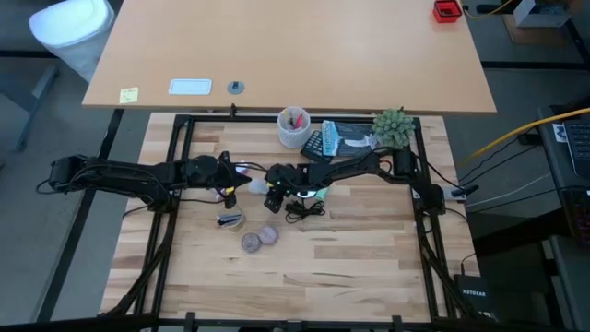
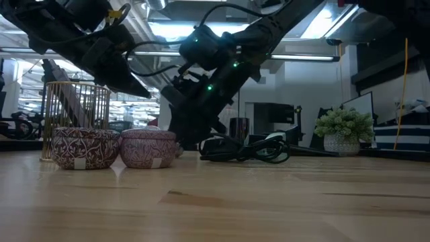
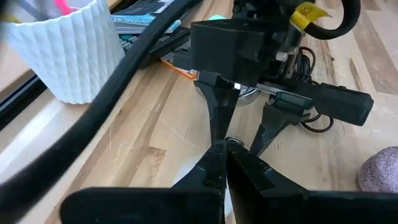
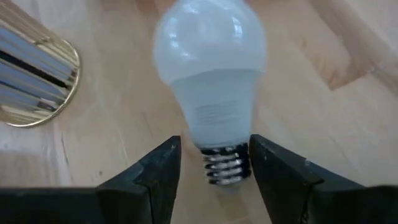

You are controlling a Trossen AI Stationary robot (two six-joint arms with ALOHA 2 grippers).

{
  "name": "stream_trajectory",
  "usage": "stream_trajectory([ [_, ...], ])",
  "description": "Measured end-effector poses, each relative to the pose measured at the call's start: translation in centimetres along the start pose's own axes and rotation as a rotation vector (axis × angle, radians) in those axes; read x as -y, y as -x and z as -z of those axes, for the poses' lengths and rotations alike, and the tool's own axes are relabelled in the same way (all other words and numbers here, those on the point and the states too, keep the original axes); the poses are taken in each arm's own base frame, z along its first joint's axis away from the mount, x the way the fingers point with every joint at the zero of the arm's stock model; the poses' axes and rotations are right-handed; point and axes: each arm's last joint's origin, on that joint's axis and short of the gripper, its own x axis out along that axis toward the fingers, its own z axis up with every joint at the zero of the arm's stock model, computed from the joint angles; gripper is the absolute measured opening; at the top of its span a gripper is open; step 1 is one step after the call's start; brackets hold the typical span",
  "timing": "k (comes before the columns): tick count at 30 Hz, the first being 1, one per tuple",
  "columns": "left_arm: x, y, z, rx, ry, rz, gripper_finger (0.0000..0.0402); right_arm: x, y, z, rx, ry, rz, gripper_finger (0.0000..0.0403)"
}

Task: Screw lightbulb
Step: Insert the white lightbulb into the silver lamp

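Right gripper [image 4: 214, 165] fingers sat apart, straddling the lightbulb [image 4: 211, 74] at its screw base, not visibly clamped; the bulb lay on the tabletop [image 4: 348, 137] near a gold wire holder [image 4: 34, 81]. Left gripper [image 3: 225, 163] fingers were together, empty. Judged early: bulb unscrewed, a socket visible.

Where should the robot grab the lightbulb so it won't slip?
Probably low on the lightbulb, at its narrow neck just above the silvery screw base, coming from both sides. The right gripper already straddles the base there; the round top is wider and slippery.
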Motion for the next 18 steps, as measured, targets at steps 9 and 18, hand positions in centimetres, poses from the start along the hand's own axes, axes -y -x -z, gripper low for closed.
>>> stream_trajectory([
  [9,-0.02,0.02,0.44,-0.046,0.020,-0.002,0.0001,-0.27,0.01,0.08,-0.033,0.012,-0.092,0.0127],
  [18,-0.02,0.02,0.47,-0.048,0.021,-0.003,0.0005,-0.38,0.13,-0.13,-0.025,0.004,-0.113,0.0066],
])
